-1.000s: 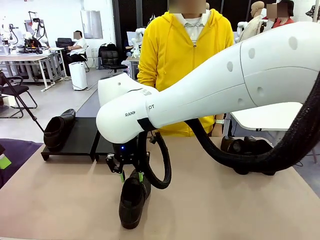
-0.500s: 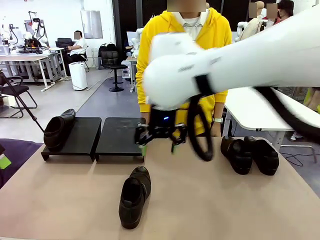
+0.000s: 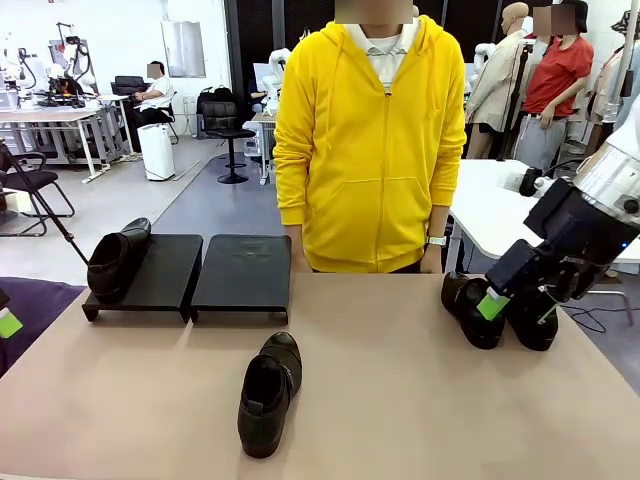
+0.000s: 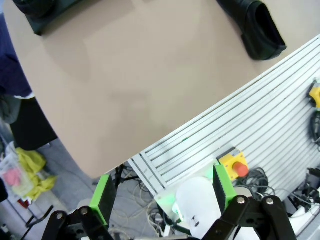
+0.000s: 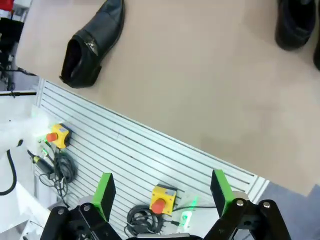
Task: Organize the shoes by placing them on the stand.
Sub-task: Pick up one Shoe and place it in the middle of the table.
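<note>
Right pincer [image 3: 518, 306] – jaws spread wide, nothing between the pads. In the front view it hangs at the table's [image 3: 400, 420] right end, overlapping the pair of loafers [image 3: 463, 305] parked there; its height above them can't be read.

Left pincer [image 4: 162, 195] – also released and empty, hanging off the table's near left edge.

Shoe count:
- 1 placed loafer [image 3: 115, 258] on the left side of the left platform [image 3: 165, 268].
- Right platform [image 3: 245, 275] is bare.
- 1 lone loafer [image 3: 268, 392] mid-table, near edge, long axis roughly front-to-back, toe toward the stand and heel opening toward the robot.
- 2 in the right-hand pair, side by side and touching or nearly so.

Judgement: 1 of 4 done. The right arm is much the nearer to the pair, so the likely next pick is the inner shoe. That shoe lies just left of and below the pincer, well apart from the stand, so the carry runs leftward across the table, past the lone loafer.
</note>
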Controlling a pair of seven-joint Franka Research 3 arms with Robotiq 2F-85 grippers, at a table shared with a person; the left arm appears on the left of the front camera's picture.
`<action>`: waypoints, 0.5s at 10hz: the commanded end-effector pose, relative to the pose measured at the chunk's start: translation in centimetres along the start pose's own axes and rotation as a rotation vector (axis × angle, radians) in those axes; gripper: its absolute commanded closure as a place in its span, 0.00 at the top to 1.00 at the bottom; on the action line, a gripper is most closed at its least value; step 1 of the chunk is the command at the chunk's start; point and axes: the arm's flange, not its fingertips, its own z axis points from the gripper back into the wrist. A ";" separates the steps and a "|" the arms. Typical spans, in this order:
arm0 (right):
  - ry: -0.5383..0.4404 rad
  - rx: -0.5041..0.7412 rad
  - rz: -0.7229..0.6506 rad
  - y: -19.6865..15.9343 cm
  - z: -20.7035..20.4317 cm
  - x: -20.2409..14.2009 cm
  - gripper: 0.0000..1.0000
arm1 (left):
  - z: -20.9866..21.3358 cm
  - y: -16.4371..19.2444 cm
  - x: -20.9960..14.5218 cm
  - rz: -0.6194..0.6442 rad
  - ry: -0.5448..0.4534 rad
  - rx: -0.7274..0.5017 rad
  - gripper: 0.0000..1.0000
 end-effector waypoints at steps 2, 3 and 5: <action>0.000 0.000 0.000 -0.1 0.0 0.0 1.00 | 0.1 -0.1 -0.1 0.010 -0.002 -0.008 1.00; 0.000 0.000 0.000 -0.1 0.0 0.0 1.00 | 0.1 -0.1 -0.1 0.010 -0.002 -0.008 1.00; 0.000 0.000 0.000 -0.1 0.0 0.0 1.00 | 0.1 -0.1 -0.1 0.010 -0.002 -0.008 1.00</action>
